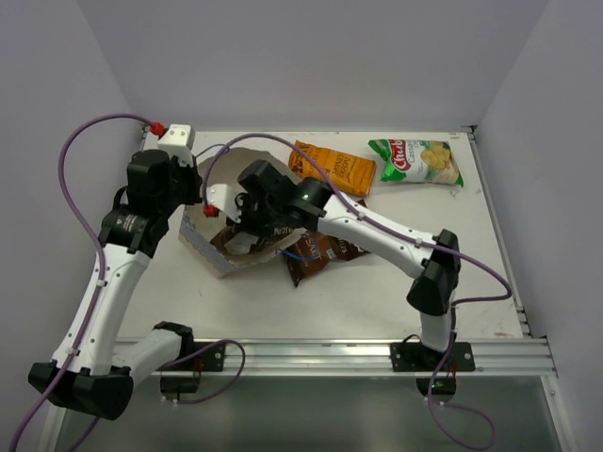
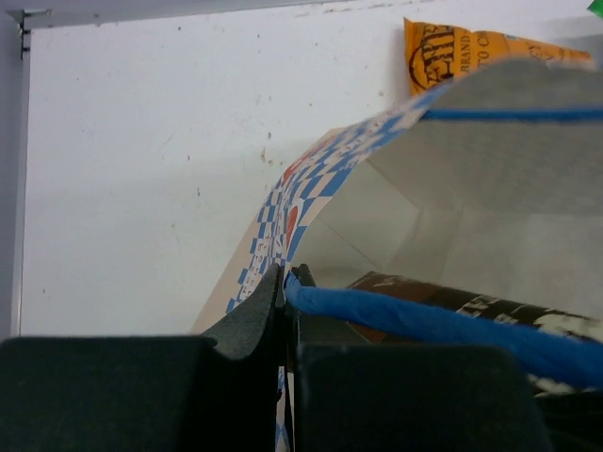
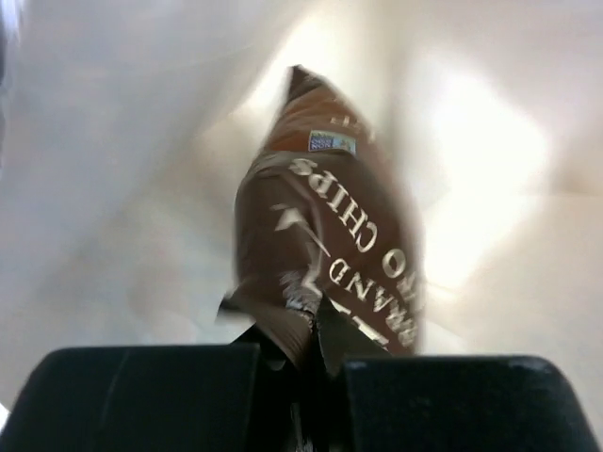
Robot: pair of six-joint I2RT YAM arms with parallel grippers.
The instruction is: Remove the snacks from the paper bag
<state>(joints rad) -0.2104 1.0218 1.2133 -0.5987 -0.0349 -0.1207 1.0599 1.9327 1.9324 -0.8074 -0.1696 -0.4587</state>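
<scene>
The paper bag (image 1: 203, 247) stands upright with its mouth open; its checked rim (image 2: 311, 179) curves up in the left wrist view. My left gripper (image 2: 287, 278) (image 1: 201, 191) is shut on that rim, beside a blue string handle (image 2: 424, 320). My right gripper (image 1: 247, 219) (image 3: 316, 330) reaches inside the bag, shut on the lower edge of a dark brown packet (image 3: 325, 226) with white lettering. A second brown packet (image 1: 320, 252) lies on the table just outside the bag. The orange packet (image 1: 332, 168) and the green-and-white chip bag (image 1: 415, 160) lie further back.
A white box (image 1: 177, 137) with a red plug sits on my left arm's wrist. The bag's cream inner walls (image 3: 141, 141) surround my right gripper closely. The table's raised rail (image 1: 330, 353) runs along the near edge.
</scene>
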